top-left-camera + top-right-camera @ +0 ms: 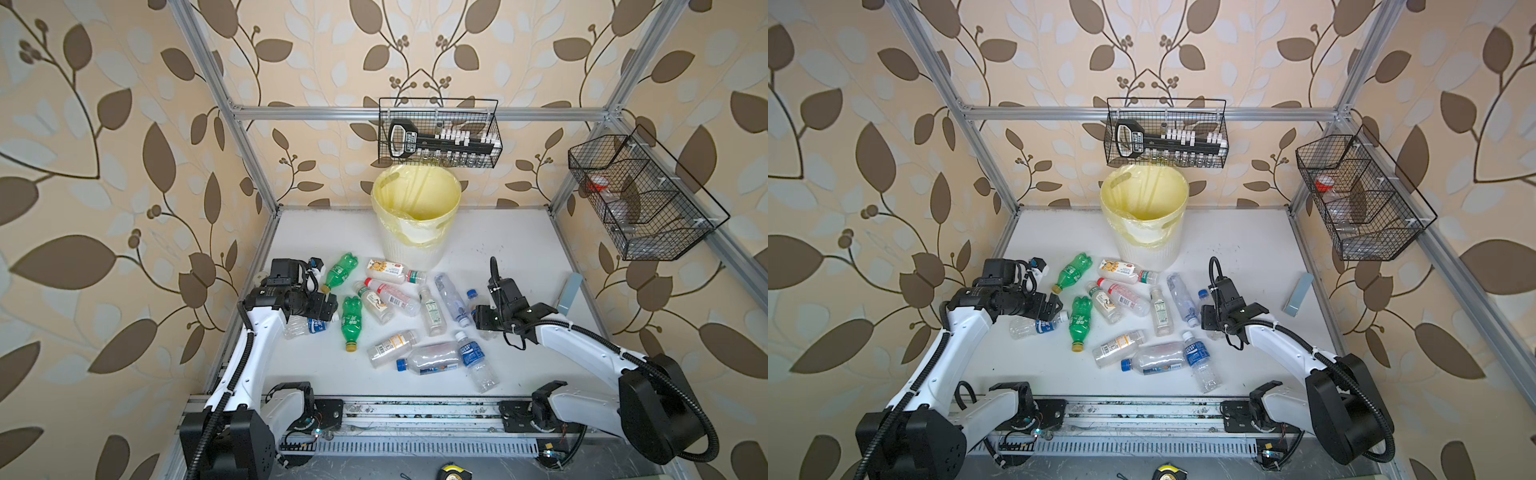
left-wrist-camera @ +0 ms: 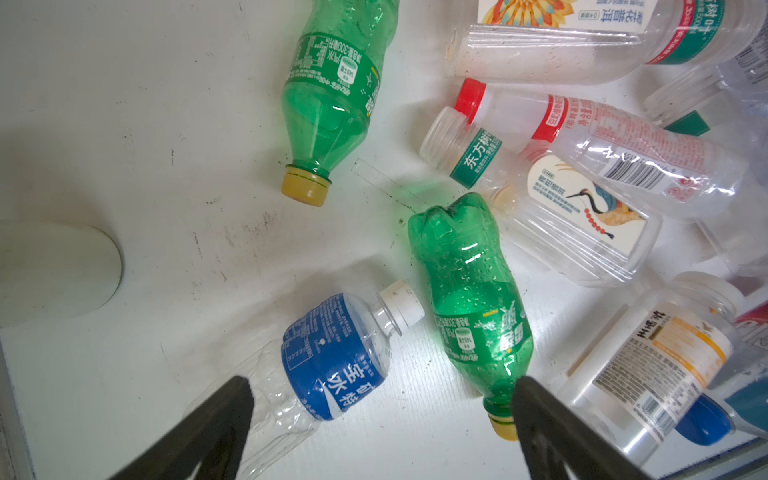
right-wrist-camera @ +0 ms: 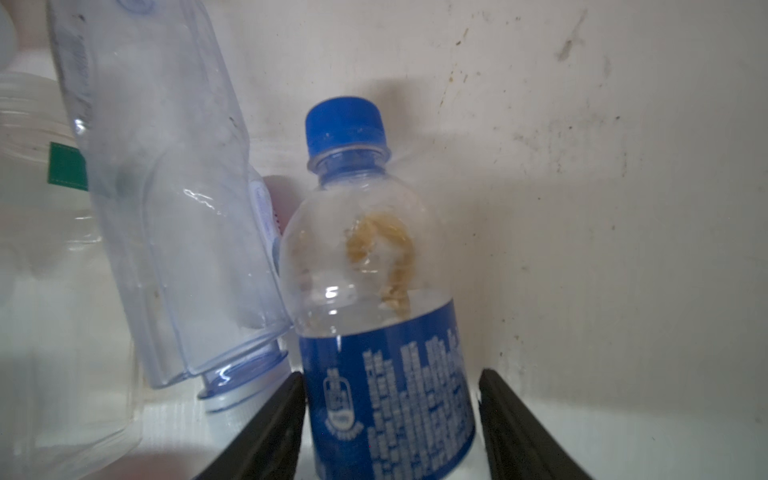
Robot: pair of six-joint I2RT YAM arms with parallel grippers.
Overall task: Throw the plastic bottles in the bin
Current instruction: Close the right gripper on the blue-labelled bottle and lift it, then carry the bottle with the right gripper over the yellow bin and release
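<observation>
On the counter point(image 1: 519, 249) lie about a dozen bottles point(image 1: 392, 297), mostly clear, two green. Behind them the bin point(image 1: 411, 249) shows none inside, so I judge the task barely begun. Right pincer point(image 3: 390, 374) stands part-open astride a blue-capped bottle point(image 3: 374, 257), not visibly clamped. Left pincer point(image 2: 380, 380) gapes wide, empty, above the bottles.

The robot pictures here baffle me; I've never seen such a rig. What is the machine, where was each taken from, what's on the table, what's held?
Two white robot arms, each ending in a pincer tool. Two pictures look down from overhead; two come from cameras on the wrists. On the table lie about a dozen plastic bottles; a lined bin stands behind them. The left tool is open, holding nothing. The right tool flanks a blue-labelled bottle; whether it grips yet is unclear.
</observation>
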